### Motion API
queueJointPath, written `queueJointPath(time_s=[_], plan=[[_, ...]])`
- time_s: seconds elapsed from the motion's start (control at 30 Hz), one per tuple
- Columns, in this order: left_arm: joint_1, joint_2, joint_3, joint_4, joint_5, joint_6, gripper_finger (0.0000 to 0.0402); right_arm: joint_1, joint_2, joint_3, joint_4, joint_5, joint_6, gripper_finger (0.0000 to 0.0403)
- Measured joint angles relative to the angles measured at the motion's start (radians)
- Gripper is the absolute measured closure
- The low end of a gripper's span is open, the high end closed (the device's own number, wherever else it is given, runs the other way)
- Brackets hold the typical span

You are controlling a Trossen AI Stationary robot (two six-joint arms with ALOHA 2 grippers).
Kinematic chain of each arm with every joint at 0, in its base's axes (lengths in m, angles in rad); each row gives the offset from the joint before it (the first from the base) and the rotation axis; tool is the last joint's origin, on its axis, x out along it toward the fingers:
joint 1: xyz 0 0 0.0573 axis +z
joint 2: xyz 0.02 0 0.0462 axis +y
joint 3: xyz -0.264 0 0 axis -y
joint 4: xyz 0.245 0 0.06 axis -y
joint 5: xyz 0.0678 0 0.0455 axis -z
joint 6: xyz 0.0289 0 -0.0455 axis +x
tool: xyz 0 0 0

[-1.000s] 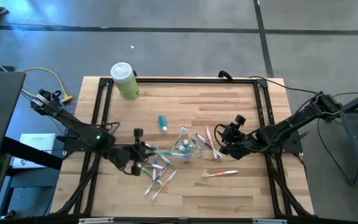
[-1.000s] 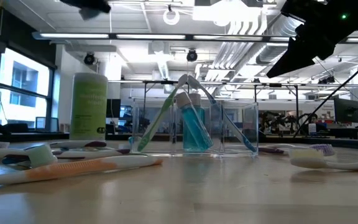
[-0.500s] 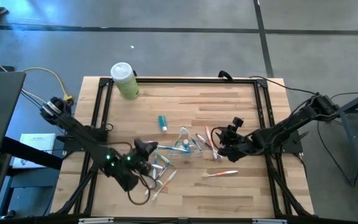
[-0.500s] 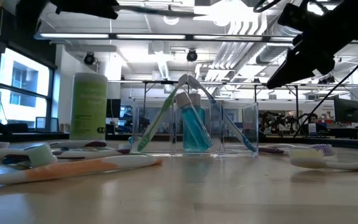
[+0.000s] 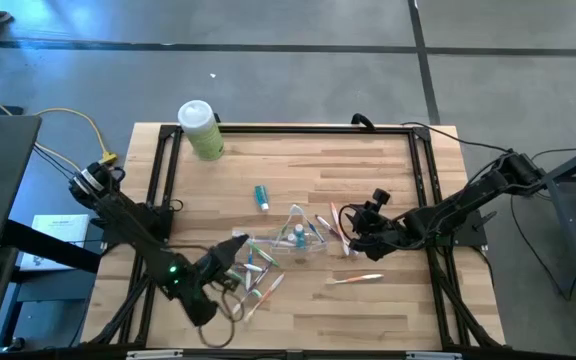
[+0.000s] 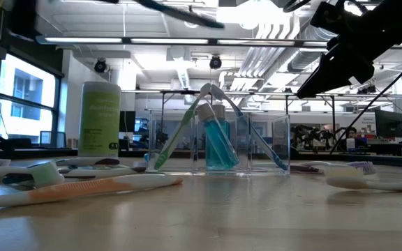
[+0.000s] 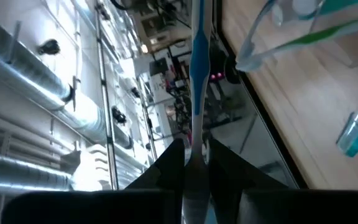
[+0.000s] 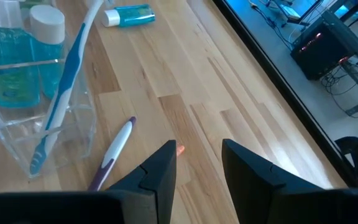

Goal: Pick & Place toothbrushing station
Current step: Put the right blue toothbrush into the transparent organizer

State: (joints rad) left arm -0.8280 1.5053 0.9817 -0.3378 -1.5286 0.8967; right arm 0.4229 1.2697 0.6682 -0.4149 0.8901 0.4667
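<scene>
Your left gripper (image 7: 193, 163) clenches a blue-and-white toothbrush (image 7: 198, 56), its long axis running straight out from the fingers, above the butcher-block table (image 5: 368, 165). The right gripper (image 8: 197, 163) hangs released beside the clear cup (image 5: 298, 233). One teal tube (image 5: 261, 197) lies flat; one green bottle (image 5: 200, 130) stands.
</scene>
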Motion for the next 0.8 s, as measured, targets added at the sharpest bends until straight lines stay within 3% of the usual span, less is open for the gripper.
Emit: queueJointPath(time_s=[0.17,0.3,0.53,0.67,0.8], plan=[[-0.067,-0.074,0.0,-0.034,-0.012,-0.045,0.0361,0.0,0.0,0.0,0.012,0.004,-0.003,0.0283],[-0.069,-0.162,-0.001,-0.189,-0.042,-0.145,0.0361,0.0,0.0,0.0,0.042,0.003,-0.003,0.0283],[-0.003,-0.259,-0.002,-0.485,0.143,-0.376,0.0361,0.002,0.0,0.0,0.067,-0.007,0.001,0.0283],[0.029,-0.215,-0.002,-0.488,0.291,-0.315,0.0361,-0.001,0.0,0.0,0.089,-0.004,-0.018,0.0283],[0.061,-0.163,-0.003,-0.488,0.286,-0.246,0.0361,-0.013,-0.001,0.0,0.131,-0.008,-0.05,0.0283]])
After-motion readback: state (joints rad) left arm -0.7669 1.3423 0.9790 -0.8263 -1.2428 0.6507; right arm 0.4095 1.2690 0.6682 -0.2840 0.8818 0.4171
